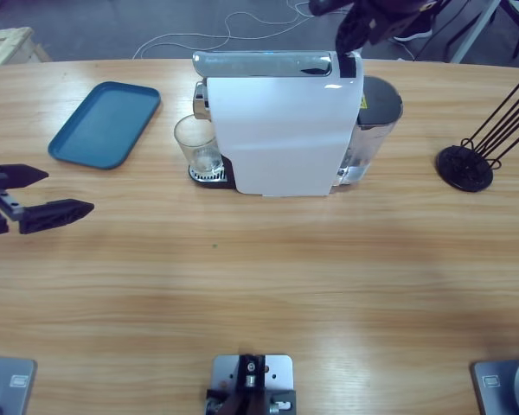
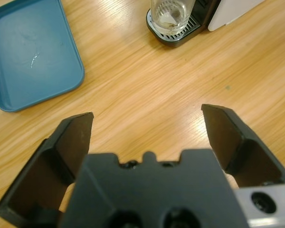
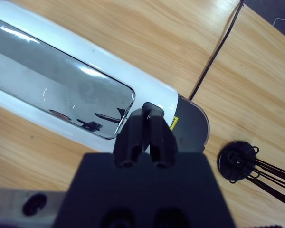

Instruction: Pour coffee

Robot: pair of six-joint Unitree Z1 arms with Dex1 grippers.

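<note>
We see a long wooden table point(image 1: 259, 277) filling most of the high view; beyond its far edge at twelve o'clock lies dark grey floor point(image 1: 112, 26); white cables point(image 1: 233, 26) trail across it; a pale wooden crate point(image 1: 9, 45) sits at ten o'clock.

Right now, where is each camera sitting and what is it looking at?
High view: fixed above, looking down on the table, coffee machine, glass and blue tray; left claw at the edge.
Left wrist view: on the left arm, looking past its open left claw at the tray and glass.
Right wrist view: on the right arm, looking down its shut right claw at the machine top and black rack.
All views share the machine.
</note>
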